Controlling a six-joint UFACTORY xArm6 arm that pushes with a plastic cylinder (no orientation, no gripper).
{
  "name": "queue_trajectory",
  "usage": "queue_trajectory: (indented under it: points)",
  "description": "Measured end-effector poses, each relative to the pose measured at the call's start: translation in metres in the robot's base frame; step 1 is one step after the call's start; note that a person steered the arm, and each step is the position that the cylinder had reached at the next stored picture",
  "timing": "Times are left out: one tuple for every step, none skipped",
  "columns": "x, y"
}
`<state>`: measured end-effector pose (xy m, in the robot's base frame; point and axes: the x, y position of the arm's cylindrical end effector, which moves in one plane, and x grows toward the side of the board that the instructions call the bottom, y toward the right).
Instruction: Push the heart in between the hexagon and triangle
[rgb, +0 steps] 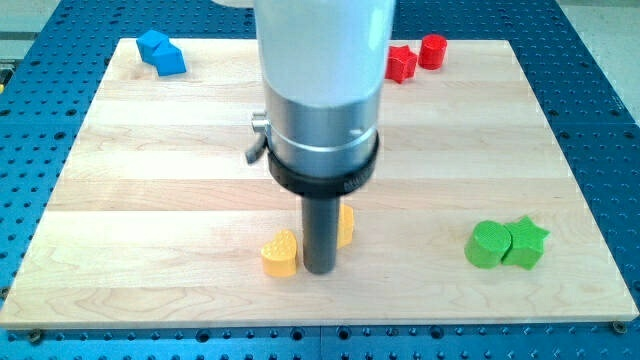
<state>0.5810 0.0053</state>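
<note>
yellow heart (280, 254), ribbed top, touching my tip (319, 270)

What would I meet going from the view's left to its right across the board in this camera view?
Blue blocks at the top, yellow heart, my tip just right of the heart, red blocks at the top, green round block, green star. A yellow block partly hidden behind the rod is left out.

My tip (319, 270) hides most of a yellow block (346, 226) just behind it on the view's right; its shape is perhaps unreadable.
</note>
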Motion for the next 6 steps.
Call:
queue_trajectory:
  points:
    - [0.034, -0.011]
    - [0.002, -0.039]
    - [-0.056, -0.047]
    - [-0.099, -0.05]
    - [-0.072, -0.047]
    - [-0.083, -0.076]
